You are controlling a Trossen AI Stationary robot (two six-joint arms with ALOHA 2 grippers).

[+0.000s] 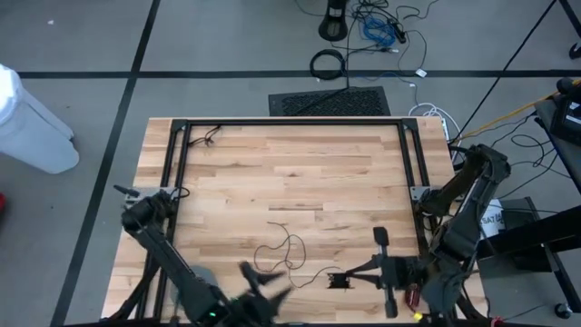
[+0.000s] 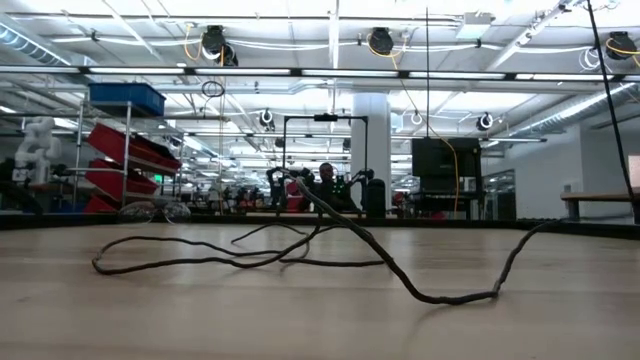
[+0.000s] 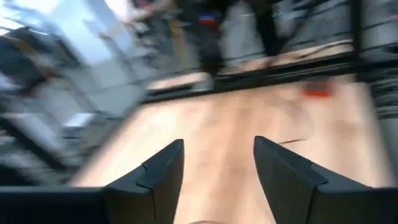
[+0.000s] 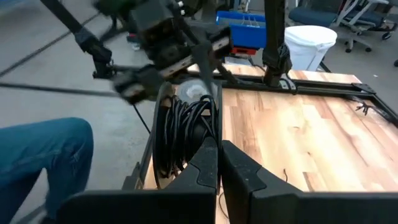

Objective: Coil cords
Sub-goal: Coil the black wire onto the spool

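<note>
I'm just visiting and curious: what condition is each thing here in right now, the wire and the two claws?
Thin wire: loose and sprawled in uneven loops on the table, not coiled, one end running to the spool in the right claw.
Left claw: open, empty, above the table's near edge.
Right claw: shut, holding a spool of black wire, near the table's near right edge.

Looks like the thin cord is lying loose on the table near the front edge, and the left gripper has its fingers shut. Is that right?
Not quite. The thin cord does lie loose on the table near the front edge, but the left gripper is open: the left wrist view shows its two fingers standing apart with bare wood between them.
</note>
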